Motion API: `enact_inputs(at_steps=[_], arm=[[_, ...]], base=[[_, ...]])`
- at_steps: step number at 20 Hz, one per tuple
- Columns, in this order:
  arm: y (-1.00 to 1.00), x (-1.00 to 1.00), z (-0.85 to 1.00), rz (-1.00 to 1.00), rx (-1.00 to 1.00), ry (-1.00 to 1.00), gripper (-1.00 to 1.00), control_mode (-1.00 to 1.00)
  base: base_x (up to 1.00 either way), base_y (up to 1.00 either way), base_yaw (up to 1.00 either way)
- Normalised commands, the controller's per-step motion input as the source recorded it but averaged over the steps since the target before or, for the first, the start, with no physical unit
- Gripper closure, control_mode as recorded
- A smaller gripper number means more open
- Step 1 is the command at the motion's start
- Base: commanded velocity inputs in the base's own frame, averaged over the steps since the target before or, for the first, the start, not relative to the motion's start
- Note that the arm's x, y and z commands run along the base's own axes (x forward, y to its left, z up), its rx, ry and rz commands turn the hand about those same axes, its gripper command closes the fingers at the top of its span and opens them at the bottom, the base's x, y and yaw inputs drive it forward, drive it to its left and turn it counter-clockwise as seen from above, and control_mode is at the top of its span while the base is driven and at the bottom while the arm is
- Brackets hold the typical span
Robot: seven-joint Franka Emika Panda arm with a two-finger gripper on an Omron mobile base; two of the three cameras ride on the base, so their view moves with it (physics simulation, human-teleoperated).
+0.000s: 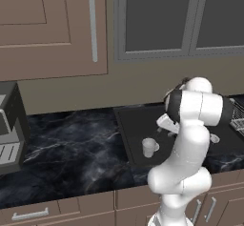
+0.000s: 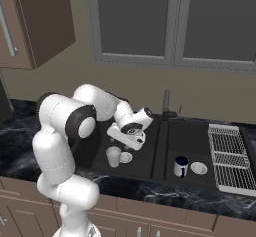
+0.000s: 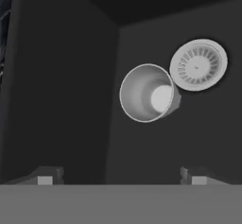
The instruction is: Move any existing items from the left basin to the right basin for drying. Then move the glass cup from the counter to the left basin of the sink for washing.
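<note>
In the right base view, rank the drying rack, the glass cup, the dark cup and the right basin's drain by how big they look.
1. drying rack
2. dark cup and glass cup: alike, so I will not rank them
3. drain of the right basin

From my remote station I see the glass cup standing upright in the left basin of the sink. The white arm (rising at lower right) bends over the basin. Black marble table extends left, toward a grey appliance.
</note>
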Motion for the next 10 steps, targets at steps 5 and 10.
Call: enact_inputs(at_steps=[5, 10], arm=[[0.12, -0.45, 0.99, 0.00, -0.11, -0.02, -1.00, -1.00], [0.16, -0.42, 1.00, 0.00, -0.13, -0.08, -1.00, -1.00]], base=[[0.00, 0.00, 0.00], [0.00, 0.00, 0.00]])
